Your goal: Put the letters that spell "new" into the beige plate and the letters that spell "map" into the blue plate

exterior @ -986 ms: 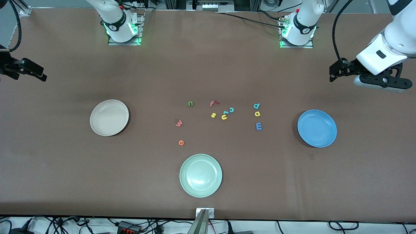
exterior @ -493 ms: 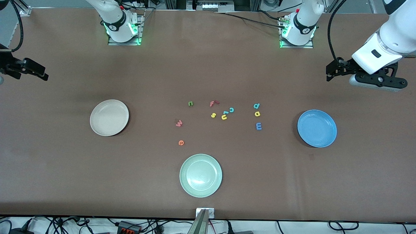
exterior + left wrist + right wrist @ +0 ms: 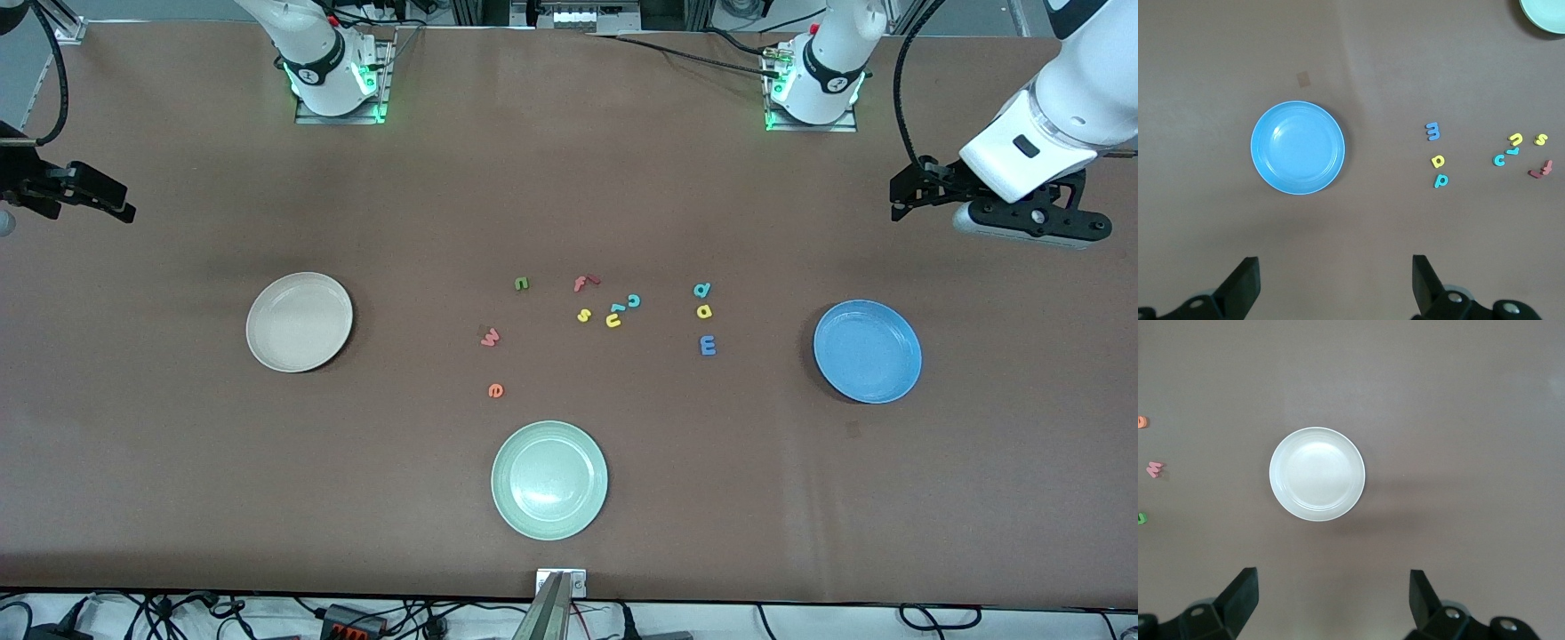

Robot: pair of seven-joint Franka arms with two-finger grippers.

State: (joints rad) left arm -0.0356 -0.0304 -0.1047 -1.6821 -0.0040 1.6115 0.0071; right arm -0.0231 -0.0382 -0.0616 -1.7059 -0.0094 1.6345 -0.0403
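The beige plate (image 3: 300, 322) (image 3: 1317, 474) lies empty toward the right arm's end, the blue plate (image 3: 867, 351) (image 3: 1298, 147) empty toward the left arm's end. Between them lie the green n (image 3: 521, 284), pink w (image 3: 490, 337) and orange e (image 3: 495, 390), and closer to the blue plate the teal a (image 3: 701, 289), yellow p (image 3: 703, 311) and blue m (image 3: 708, 345). My left gripper (image 3: 898, 203) (image 3: 1335, 267) hangs open and empty over bare table by the blue plate. My right gripper (image 3: 111, 200) (image 3: 1331, 580) hangs open and empty over the table's edge at the right arm's end.
A pale green plate (image 3: 549, 480) lies nearer the front camera than the letters. A red f (image 3: 584, 283), teal c (image 3: 633, 300), yellow s (image 3: 583, 315) and yellow u (image 3: 613, 320) sit in the middle of the letter group.
The left gripper has drifted slightly toward the table's middle and the robots' bases. The right gripper has sunk a little. No letter or plate has moved.
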